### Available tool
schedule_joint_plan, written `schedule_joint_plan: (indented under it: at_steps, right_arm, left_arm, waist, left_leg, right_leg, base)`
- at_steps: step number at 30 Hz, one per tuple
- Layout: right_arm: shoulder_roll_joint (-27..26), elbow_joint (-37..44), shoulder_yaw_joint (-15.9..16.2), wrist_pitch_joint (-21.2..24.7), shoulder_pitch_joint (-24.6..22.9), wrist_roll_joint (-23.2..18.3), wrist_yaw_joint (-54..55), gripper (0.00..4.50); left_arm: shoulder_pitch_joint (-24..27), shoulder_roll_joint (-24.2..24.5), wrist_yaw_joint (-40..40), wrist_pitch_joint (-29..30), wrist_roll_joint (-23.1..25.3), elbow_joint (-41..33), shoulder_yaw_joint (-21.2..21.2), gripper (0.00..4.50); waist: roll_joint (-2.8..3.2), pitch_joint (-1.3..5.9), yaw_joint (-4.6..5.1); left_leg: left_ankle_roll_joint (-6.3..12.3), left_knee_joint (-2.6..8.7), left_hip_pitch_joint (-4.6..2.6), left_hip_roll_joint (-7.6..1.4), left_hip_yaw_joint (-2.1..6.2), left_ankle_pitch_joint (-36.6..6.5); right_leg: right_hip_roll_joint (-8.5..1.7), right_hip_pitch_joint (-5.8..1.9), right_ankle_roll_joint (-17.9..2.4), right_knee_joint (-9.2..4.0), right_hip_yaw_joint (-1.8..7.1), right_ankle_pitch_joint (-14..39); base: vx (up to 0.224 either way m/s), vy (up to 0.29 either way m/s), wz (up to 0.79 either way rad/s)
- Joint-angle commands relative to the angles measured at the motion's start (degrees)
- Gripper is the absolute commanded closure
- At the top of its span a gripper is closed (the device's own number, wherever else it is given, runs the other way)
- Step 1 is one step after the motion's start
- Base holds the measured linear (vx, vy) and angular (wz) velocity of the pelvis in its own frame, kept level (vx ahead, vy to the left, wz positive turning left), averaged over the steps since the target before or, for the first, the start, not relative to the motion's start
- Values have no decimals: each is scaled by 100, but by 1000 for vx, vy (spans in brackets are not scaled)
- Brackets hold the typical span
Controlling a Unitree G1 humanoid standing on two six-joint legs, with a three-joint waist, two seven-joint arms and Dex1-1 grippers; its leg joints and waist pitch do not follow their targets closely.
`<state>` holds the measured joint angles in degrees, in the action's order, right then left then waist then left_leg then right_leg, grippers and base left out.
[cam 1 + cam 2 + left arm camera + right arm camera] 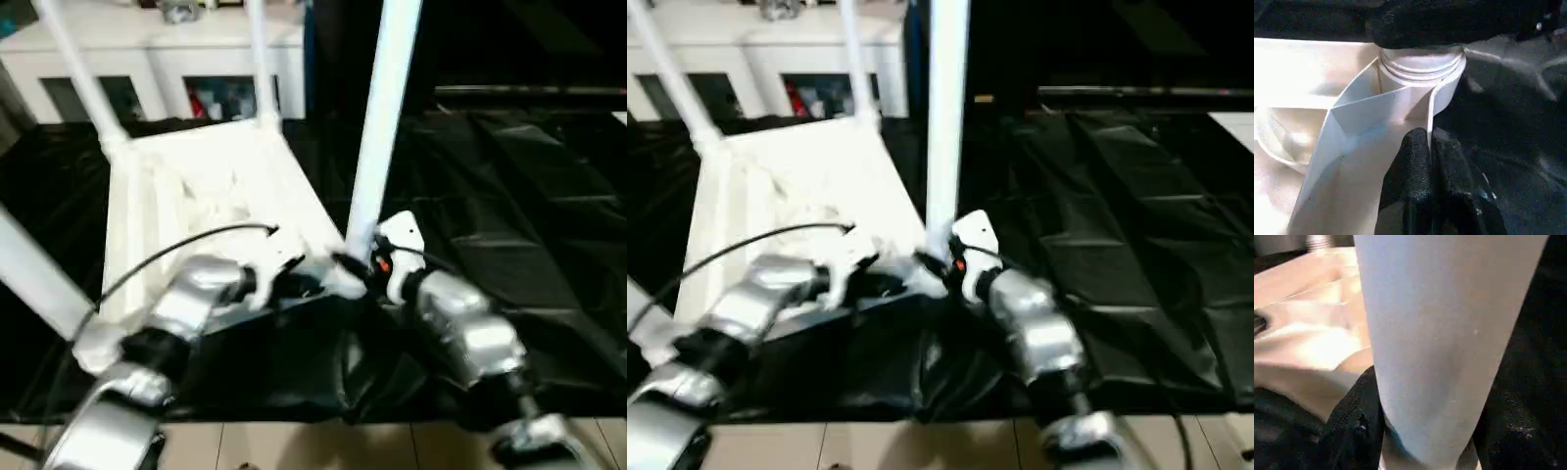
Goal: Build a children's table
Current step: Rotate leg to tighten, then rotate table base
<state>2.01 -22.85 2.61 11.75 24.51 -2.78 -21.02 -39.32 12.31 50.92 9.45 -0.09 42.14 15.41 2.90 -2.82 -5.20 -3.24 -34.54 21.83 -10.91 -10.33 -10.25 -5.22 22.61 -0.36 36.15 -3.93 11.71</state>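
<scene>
The white table [211,186] is lying upside down on the black-draped tabletop [529,215], ribbed underside facing up, with 4 legs [260,59] pointing upward from its corners. The right gripper [1425,431] is gripping the near-right leg [382,117] close to its base, its jaws pressing on either side of the tube just above the corner socket [1422,68]. The left gripper [1427,147] is reaching in beside that same corner, its jaws pinching a thin wall [1430,112] of the underside. A black cable [176,245] is arching over the left forearm. A white cabinet [157,59] is standing behind the tabletop.
</scene>
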Motion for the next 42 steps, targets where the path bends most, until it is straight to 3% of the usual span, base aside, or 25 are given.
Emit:
schedule_joint_plan:
  at_steps: [1,3,4,5,7,12,14,15,17,19,20,21,25,26,27,28,29,32,35,37,38,40,41,42]
  right_arm:
    - [-226,-85,149,195,-307,-58,118,256]
    - [-292,-49,173,206,-346,-54,179,257]
    - [-353,2,194,260,-384,-43,248,257]
    - [-416,83,191,184,-405,-88,240,257]
    - [-448,169,149,77,-403,-166,191,201]
    - [-223,318,33,-28,-276,-262,-18,152]
    - [-78,449,23,-52,-252,-290,-147,144]
    - [70,602,-36,28,-254,-403,-341,140]
    - [467,898,-119,171,-294,-556,-821,140]
    - [761,1057,-220,160,-344,-624,-1042,140]
    - [872,1118,-255,153,-367,-662,-1147,140]
    - [1085,1247,-339,183,-413,-777,-1390,140]
    - [1315,1381,-471,212,-469,-940,-1651,140]
    - [1559,1495,-523,332,-553,-1160,-2008,140]
    - [1686,1558,-542,411,-607,-1275,-2225,140]
    - [1766,1598,-552,459,-643,-1345,-2363,140]
    - [1861,1636,-527,450,-692,-1378,-2529,140]
    - [2162,1798,-401,595,-840,-1602,-3098,140]
    - [2360,1861,-214,670,-941,-1672,-3563,140]
    - [2364,1844,-104,693,-950,-1677,-3640,156]
    - [2269,1788,-55,746,-901,-1714,-3624,173]
    - [2155,1711,-5,781,-836,-1737,-3601,176]
    - [1822,1421,173,678,-615,-1640,-3513,186]
    - [1783,1386,195,659,-589,-1625,-3502,200]
  left_arm:
    - [-255,22,-946,-35,150,258,-346,450]
    - [-291,-25,-1030,-90,166,308,-343,450]
    - [-320,-64,-1040,-158,185,372,-324,450]
    - [-294,-80,-935,-198,186,296,-282,450]
    - [-230,-78,-711,-268,154,160,-234,450]
    - [-89,-24,-350,-640,183,-43,-63,450]
    - [-100,-68,-415,-746,167,-5,-127,450]
    - [-97,-85,-374,-727,86,-24,-202,406]
    - [-41,-53,-267,-639,-55,-227,-290,394]
    - [120,-4,-184,-522,-245,-685,-399,389]
    - [193,24,-164,-476,-318,-881,-446,359]
    - [400,125,-39,-287,-488,-1385,-510,359]
    - [717,274,18,-101,-651,-2037,-592,329]
    - [1092,451,118,269,-842,-2724,-674,309]
    - [1309,552,180,507,-953,-3111,-705,309]
    - [1444,613,214,657,-1019,-3351,-721,310]
    - [1616,697,249,821,-1087,-3610,-726,309]
    - [2289,1118,476,1510,-1462,-4605,-655,266]
    - [2837,1513,693,2076,-1831,-5321,-619,243]
    - [3122,1763,763,2457,-1976,-5723,-628,217]
    - [3315,1972,817,2724,-2017,-5971,-596,223]
    - [3504,2165,854,2975,-2057,-6206,-573,223]
    - [3855,2349,787,3241,-2124,-6523,-636,211]
    - [3893,2359,773,3261,-2131,-6553,-647,189]
  waist:
    - [-84,354,27]
    - [-28,351,3]
    - [-97,346,7]
    - [-87,342,-9]
    - [-63,350,-17]
    - [-33,395,25]
    - [-54,415,19]
    - [-79,427,8]
    - [-112,426,-18]
    - [-91,434,-31]
    - [-97,448,-41]
    - [-84,433,-42]
    - [-93,383,-11]
    - [-91,368,-3]
    - [-107,366,-7]
    - [-114,354,-5]
    - [-86,343,2]
    - [-86,338,-2]
    - [-98,303,12]
    - [-83,303,8]
    - [-167,291,12]
    - [-121,293,20]
    - [-140,297,24]
    - [-150,287,69]
  left_leg:
    - [-155,489,-125,-192,93,-1603]
    - [-124,502,-118,-202,107,-1591]
    - [-106,508,-116,-204,100,-1600]
    - [-83,513,-124,-208,101,-1595]
    - [-84,518,-123,-217,109,-1591]
    - [13,490,-71,-207,110,-1213]
    - [108,452,-49,-192,98,-966]
    - [194,425,-38,-185,89,-753]
    - [362,398,-28,-177,76,-606]
    - [473,381,-16,-192,77,-510]
    - [510,371,-14,-216,78,-470]
    - [534,372,-17,-217,71,-503]
    - [473,400,-30,-218,59,-858]
    - [408,410,-43,-216,51,-964]
    - [369,435,-32,-256,71,-1041]
    - [387,435,-25,-253,68,-1039]
    - [352,438,-58,-237,49,-1161]
    - [265,461,-50,-251,69,-1277]
    - [251,483,-65,-235,54,-1457]
    - [221,482,-73,-230,60,-1454]
    - [225,492,-59,-228,60,-1460]
    - [206,499,-66,-228,70,-1442]
    - [193,496,-72,-225,70,-1428]
    - [186,512,-24,-214,80,-1385]
  right_leg:
    - [-326,-228,-1118,-534,270,1192]
    - [-341,-221,-1045,-533,272,1280]
    - [-340,-224,-1027,-546,274,1295]
    - [-350,-214,-998,-548,282,1337]
    - [-359,-215,-980,-545,282,1322]
    - [-336,-260,-1099,-462,264,444]
    - [-339,-291,-1169,-426,259,97]
    - [-333,-309,-1204,-402,256,-179]
    - [-338,-328,-1239,-384,255,-346]
    - [-347,-312,-1280,-369,248,-391]
    - [-357,-322,-1352,-354,243,-474]
    - [-349,-304,-1420,-354,238,-416]
    - [-329,-281,-1371,-422,238,293]
    - [-316,-264,-1318,-449,244,568]
    - [-342,-309,-1303,-426,248,641]
    - [-333,-288,-1270,-447,253,706]
    - [-305,-241,-1232,-480,256,935]
    - [-310,-246,-1166,-474,259,1167]
    - [-270,-196,-1122,-527,263,1441]
    - [-275,-194,-1084,-529,266,1534]
    - [-280,-195,-1054,-534,267,1638]
    - [-269,-175,-1018,-522,268,1688]
    - [-270,-166,-1014,-512,272,1690]
    - [-274,-179,-1051,-499,263,1659]
  base:
    - [0,0,0]
    - [0,0,0]
    - [0,0,0]
    - [0,0,0]
    - [0,0,0]
    - [0,0,0]
    - [0,0,0]
    - [0,0,0]
    - [0,0,0]
    - [0,0,0]
    - [0,0,0]
    - [0,0,0]
    - [0,0,0]
    - [0,0,0]
    - [0,0,0]
    - [0,0,0]
    - [0,0,0]
    - [0,0,0]
    - [0,0,0]
    - [0,0,0]
    - [0,0,0]
    - [0,0,0]
    - [0,0,0]
    - [0,0,0]
